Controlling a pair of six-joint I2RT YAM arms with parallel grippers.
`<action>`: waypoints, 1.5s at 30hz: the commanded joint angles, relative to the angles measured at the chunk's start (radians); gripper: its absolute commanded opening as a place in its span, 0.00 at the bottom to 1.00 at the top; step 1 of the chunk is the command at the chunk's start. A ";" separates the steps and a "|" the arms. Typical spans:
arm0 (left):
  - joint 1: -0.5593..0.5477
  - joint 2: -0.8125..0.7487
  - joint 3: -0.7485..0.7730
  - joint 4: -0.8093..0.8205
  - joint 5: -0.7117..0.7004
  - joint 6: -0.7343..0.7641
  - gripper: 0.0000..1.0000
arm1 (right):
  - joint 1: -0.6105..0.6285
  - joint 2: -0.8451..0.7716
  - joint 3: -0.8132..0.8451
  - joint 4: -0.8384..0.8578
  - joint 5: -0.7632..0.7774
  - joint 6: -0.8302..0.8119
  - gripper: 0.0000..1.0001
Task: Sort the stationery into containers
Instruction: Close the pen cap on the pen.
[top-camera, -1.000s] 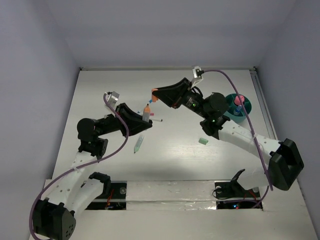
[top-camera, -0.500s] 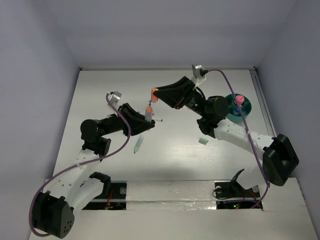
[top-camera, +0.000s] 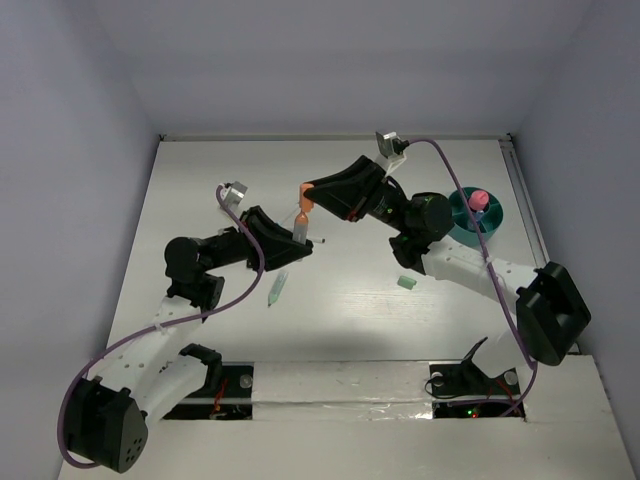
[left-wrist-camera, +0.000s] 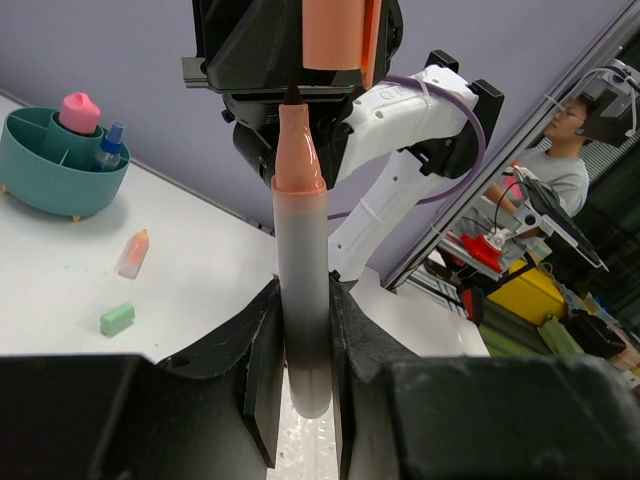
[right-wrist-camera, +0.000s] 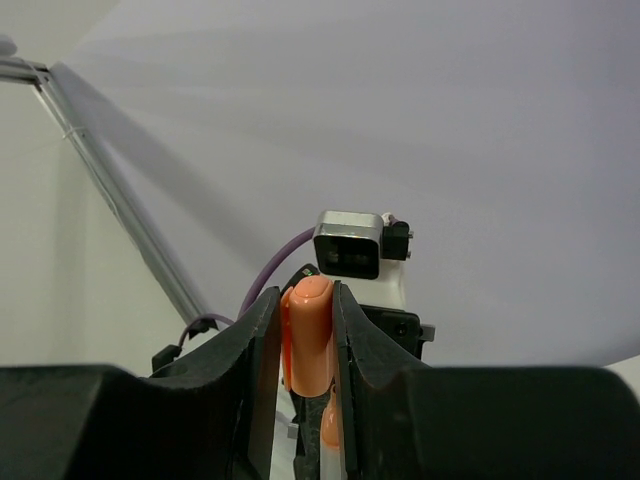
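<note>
The left claw (left-wrist-camera: 303, 345) is clamping the marker (left-wrist-camera: 300, 250) upright at mid-frame; the right claw (right-wrist-camera: 306, 330) is pinching the orange cap (left-wrist-camera: 335, 35) just above it. We are probably capping it: next needs a straight push down, then the teal holder (left-wrist-camera: 40, 180), upper left.

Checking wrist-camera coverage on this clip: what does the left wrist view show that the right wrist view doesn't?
Only the left wrist view shows the teal holder, the green marker cap, and the left gripper shut on the marker. Only the right wrist view shows the left arm's wrist camera. Both show the orange cap held in the right gripper.
</note>
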 joint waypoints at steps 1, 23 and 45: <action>-0.005 -0.010 0.046 0.075 0.007 0.003 0.00 | 0.001 -0.002 0.033 0.084 -0.017 0.015 0.00; -0.023 -0.012 0.057 0.075 0.015 0.016 0.00 | 0.001 0.044 0.041 0.105 -0.028 0.040 0.00; -0.032 -0.007 0.075 0.130 -0.064 -0.021 0.00 | 0.001 0.029 -0.013 0.196 -0.054 0.089 0.00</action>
